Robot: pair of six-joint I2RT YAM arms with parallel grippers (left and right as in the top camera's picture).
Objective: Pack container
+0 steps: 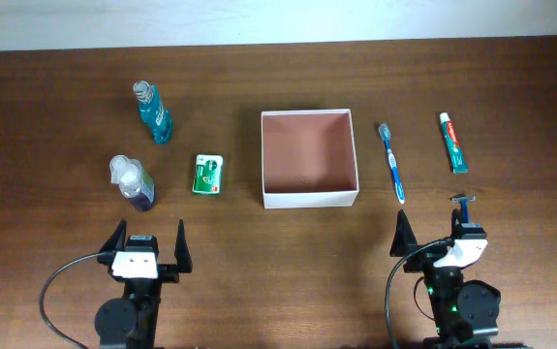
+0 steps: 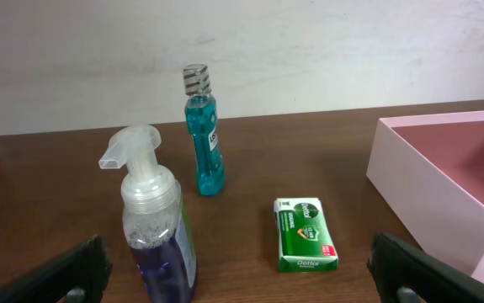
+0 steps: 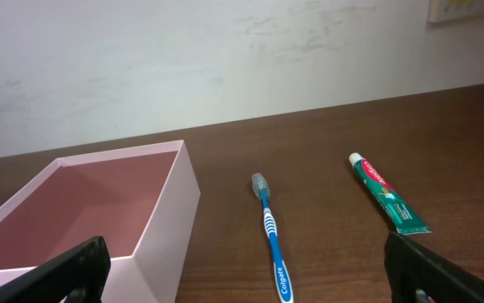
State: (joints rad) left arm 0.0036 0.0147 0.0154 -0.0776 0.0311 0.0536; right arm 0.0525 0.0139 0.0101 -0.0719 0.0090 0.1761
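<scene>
The container [image 1: 309, 201], a square open box with white walls and a reddish-brown inside, sits mid-table with nothing in it; its wall [image 2: 427, 181] shows in the left wrist view and its corner [image 3: 170, 210] in the right wrist view. My left gripper [image 1: 149, 231] is open near the front edge, in front of a purple pump bottle [image 2: 153, 227] and a green soap box [image 2: 305, 234]. A blue mouthwash bottle [image 2: 206, 135] stands farther back. My right gripper [image 1: 435, 228] is open, facing a blue toothbrush [image 3: 271, 236] and a toothpaste tube [image 3: 387, 195]. Neither gripper holds anything.
A blue razor [image 1: 463, 204] lies just ahead of the right gripper's outer finger. The items lie in two groups, left and right of the container. Bare brown tabletop [image 1: 288, 262] runs between the two arms, and a white wall stands behind the table.
</scene>
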